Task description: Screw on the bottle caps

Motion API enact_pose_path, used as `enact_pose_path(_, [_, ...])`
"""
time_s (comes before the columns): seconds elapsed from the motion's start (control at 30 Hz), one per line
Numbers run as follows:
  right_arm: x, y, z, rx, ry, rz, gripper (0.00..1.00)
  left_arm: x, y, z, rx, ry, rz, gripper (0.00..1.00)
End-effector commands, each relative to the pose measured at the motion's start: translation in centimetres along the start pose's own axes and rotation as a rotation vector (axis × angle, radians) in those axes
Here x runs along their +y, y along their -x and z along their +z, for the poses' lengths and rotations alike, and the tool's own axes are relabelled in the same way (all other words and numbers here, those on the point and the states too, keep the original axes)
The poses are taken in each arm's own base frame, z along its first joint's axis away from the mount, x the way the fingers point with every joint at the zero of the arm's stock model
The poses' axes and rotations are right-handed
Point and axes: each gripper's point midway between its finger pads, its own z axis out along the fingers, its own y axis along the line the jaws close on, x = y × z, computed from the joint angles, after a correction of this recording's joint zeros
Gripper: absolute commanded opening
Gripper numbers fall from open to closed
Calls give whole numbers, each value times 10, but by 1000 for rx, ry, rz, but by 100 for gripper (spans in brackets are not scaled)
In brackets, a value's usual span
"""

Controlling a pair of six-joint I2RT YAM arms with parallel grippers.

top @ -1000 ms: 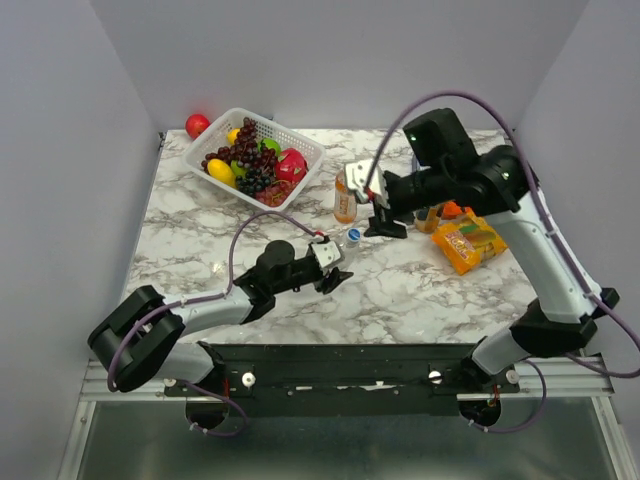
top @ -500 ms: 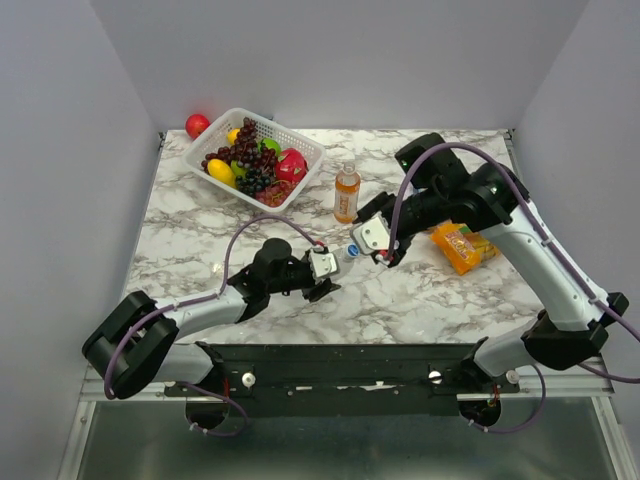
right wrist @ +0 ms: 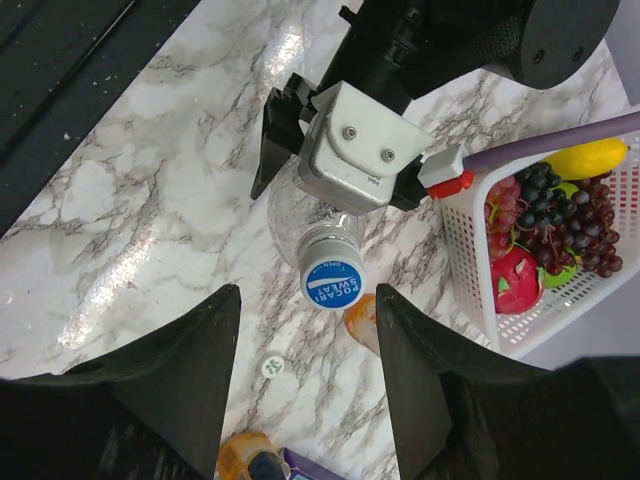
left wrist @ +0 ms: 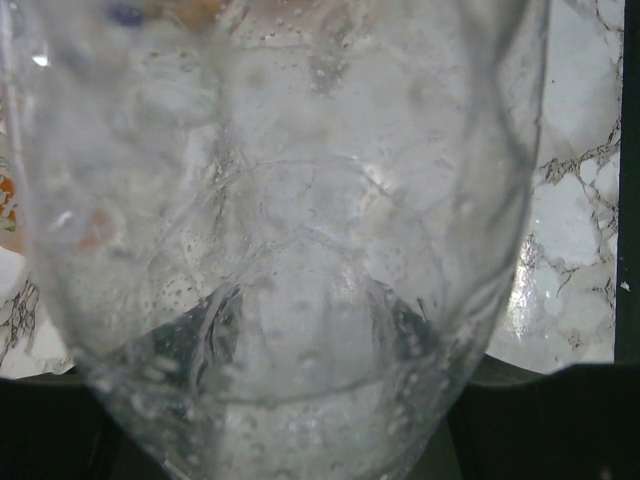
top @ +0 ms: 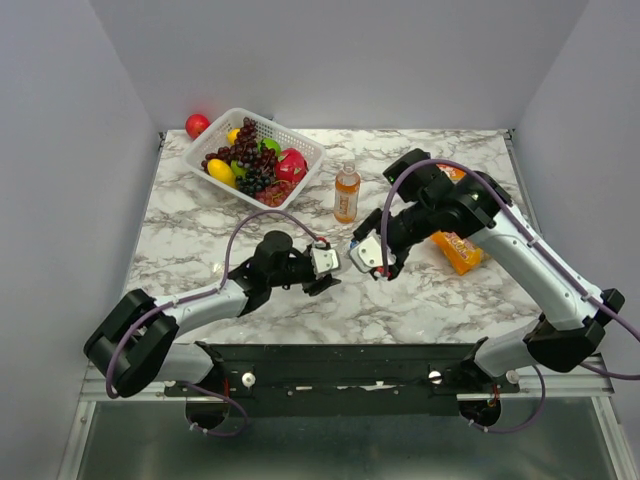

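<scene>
Left gripper: I see my left gripper [top: 330, 268] low over the near middle of the table [top: 180, 220], clenched on the clear bottle [left wrist: 290, 220]; in its wrist view the bottle's wall fills nearly the whole frame, with marble showing only at the left and right edges
Clear bottle: held out toward the right arm, its cap end facing the right wrist camera; whether it touches the table I cannot tell
Blue cap: the blue cap [right wrist: 333, 284] sits on the clear bottle's neck, white lettering on its top; how far it is threaded on I cannot tell
Right gripper: my right gripper [right wrist: 307, 295] is released, its fingers [right wrist: 190, 350] spread either side of the blue cap and apart from it; from above it hangs just right of the left gripper
White cap: one white cap [right wrist: 271, 367] lies loose on the marble near the orange bottle, touching nothing
Orange bottle: an orange bottle [top: 347, 193] stands upright behind both grippers, between the basket and the right arm, apart from each
Basket: a white basket [top: 312, 150] sits at the far left, holding grapes [top: 255, 160] and other fruit; a red fruit [top: 197, 125] lies outside it at the back corner
Packet: an orange packet [top: 458, 252] lies flat to the right, partly hidden by the right arm
</scene>
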Motion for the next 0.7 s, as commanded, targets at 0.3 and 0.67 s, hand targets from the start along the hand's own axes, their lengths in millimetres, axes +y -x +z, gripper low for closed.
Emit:
enact_pose_path(0.3, [31,-3,10,0,149,107,60,4,18,5,-28,-42,55,0])
enact_pose_path(0.67, [25,-13,15,38,137,112,54,0,18,5,-32,-62,74,0])
